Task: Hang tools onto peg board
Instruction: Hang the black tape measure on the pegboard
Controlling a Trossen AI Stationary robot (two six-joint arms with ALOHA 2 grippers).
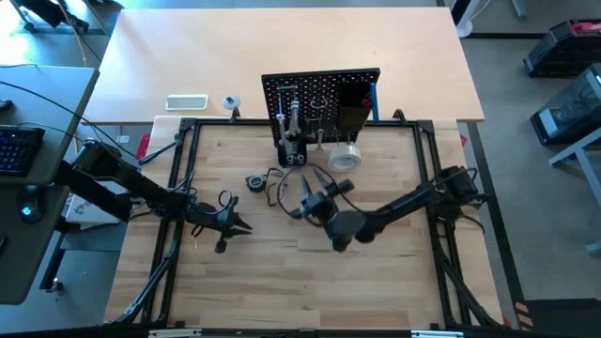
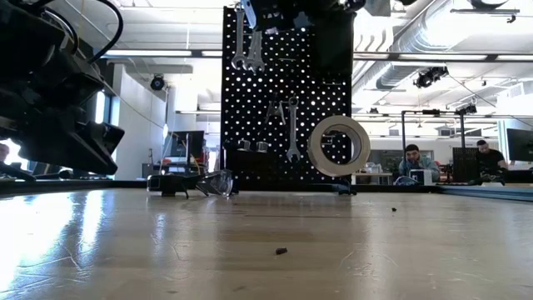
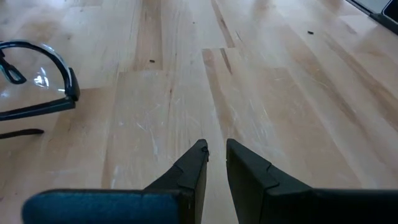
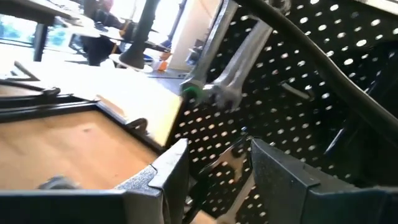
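The black peg board (image 1: 321, 99) stands upright at the table's far side. Silver wrenches (image 2: 247, 42) and another wrench (image 2: 291, 125) hang from its hooks, as does a pale tape roll (image 2: 339, 144). A blue-handled tool (image 1: 375, 99) sits beside the board's black bin (image 1: 355, 113). My right gripper (image 1: 319, 188) is raised and points level at the board. Its fingers (image 4: 168, 168) are open with nothing between them, just short of the hanging wrenches (image 4: 230, 62). My left gripper (image 1: 239, 228) waits low at the left, fingers (image 3: 199, 155) a narrow gap apart and empty.
Safety glasses (image 3: 37, 81) lie on the wood between the two arms, and a small grey round thing (image 1: 254, 182) lies beside them. A white flat device (image 1: 186, 101) lies on the far table behind the black frame (image 1: 183, 127). People sit in the room beyond (image 2: 412, 162).
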